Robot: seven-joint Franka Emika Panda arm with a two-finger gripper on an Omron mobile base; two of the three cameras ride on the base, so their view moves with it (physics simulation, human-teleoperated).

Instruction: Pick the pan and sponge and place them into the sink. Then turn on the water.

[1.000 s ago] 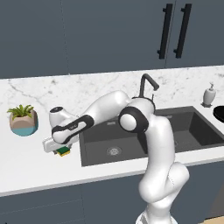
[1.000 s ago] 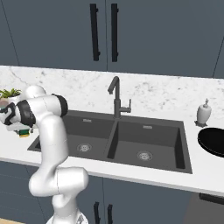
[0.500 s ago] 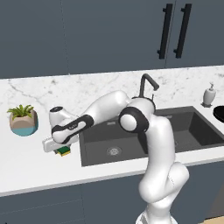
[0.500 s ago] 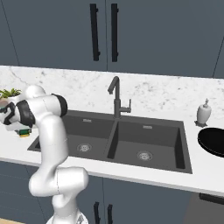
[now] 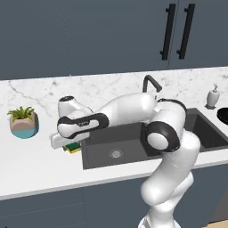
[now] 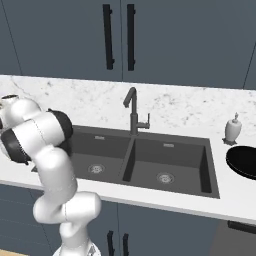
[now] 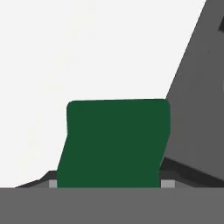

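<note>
Sponge (image 7: 114, 142) work is where things stand: the arm is stretched low to the left of the sink (image 5: 133, 144), with the gripper (image 5: 67, 143) holding the small block just above the white table (image 5: 35, 164), just beside the sink's left rim. From the hand camera the dark green scouring top sits squarely between the two finger tips, which flank it on either side; they are holding it, lifted just off the table.

Both basins look bare apart from their round drains. The pan (image 6: 242, 162) lies on the table at the far right, past the white soap dispenser (image 6: 232, 130), well apart from the arm. No stream runs from the faucet (image 6: 133, 111).

By my reading nothing is finished yet: the sponge must go into a basin, then the pan, then the lever.
</note>
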